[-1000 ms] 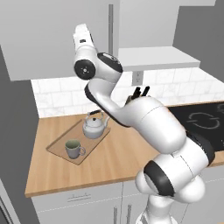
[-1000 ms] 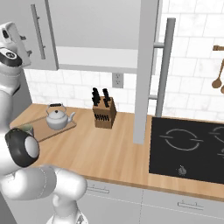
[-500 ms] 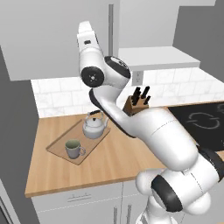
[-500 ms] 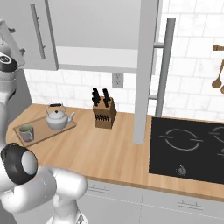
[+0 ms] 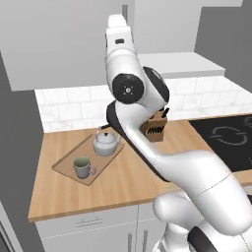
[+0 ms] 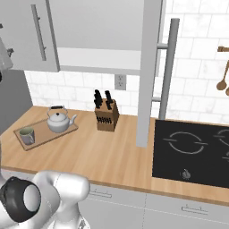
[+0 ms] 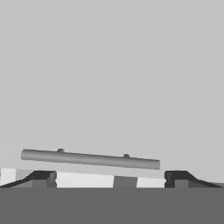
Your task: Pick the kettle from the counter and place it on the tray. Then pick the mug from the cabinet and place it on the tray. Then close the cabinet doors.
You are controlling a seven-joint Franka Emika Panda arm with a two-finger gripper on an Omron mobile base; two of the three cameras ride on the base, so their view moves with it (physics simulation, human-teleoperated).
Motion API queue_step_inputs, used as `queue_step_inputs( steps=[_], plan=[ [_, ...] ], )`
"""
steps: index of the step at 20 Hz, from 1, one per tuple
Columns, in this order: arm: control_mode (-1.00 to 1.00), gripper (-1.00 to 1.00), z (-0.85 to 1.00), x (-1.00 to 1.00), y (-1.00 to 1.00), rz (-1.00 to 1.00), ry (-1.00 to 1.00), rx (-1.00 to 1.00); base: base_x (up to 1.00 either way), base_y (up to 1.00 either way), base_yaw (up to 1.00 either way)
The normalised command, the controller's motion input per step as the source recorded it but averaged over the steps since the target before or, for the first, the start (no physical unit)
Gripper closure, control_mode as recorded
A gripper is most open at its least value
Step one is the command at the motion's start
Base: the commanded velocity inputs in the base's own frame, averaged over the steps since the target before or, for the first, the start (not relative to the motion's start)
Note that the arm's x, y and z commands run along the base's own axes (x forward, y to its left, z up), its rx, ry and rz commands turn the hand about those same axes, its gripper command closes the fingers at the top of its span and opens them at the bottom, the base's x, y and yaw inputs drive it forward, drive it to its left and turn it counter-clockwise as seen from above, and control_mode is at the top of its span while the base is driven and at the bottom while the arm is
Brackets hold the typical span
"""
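The kettle [image 5: 106,142] [image 6: 59,120] and the mug [image 5: 82,167] [image 6: 27,134] both stand on the tray [image 5: 64,166] [image 6: 44,136], which lies at the left end of the counter [image 5: 123,182] [image 6: 112,152]. My gripper [image 5: 117,23] [image 7: 109,179] is raised high in front of the cabinet's left door [image 5: 59,44] [image 6: 24,36] and is open, with nothing between its fingertips [image 7: 41,178]. In the hand view the door's bar handle [image 7: 89,159] lies just ahead of the tips. The cabinet's right door [image 6: 150,71] stands open, edge-on, beside the white shelf floor [image 6: 98,58].
A knife block [image 5: 155,129] [image 6: 106,115] stands at the back of the counter, right of the tray. A black cooktop [image 5: 226,140] [image 6: 192,152] takes up the counter's right end. Wooden utensils [image 6: 222,76] hang on the tiled wall.
The arm has swung to the right and up towards the left door's handle. The jaws have spread wide. Kettle, mug and tray have not moved.
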Motion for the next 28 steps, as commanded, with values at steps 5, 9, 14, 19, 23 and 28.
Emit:
queue_step_inputs(
  steps=[5,9,14,19,23,28],
  plan=[
    [-1.00,-1.00,0.00,-0.58,-0.68,0.11,-0.01,0.21,0.00,0.00,0.00],
    [-1.00,-1.00,0.00,-0.58,-0.73,0.15,-0.05,0.37,0.00,0.00,0.00],
    [-1.00,-1.00,-0.07,-0.55,-0.65,-0.07,0.01,0.68,0.00,0.00,0.00],
    [-1.00,-1.00,-0.01,-0.52,-0.52,-0.38,0.18,0.73,0.00,0.00,0.00],
    [-1.00,-1.00,-0.04,-0.07,-0.64,-0.23,0.19,0.60,0.00,0.00,0.00],
    [-1.00,-1.00,-0.06,-0.01,-0.30,0.00,0.01,0.16,0.00,0.00,0.00]
  ],
)
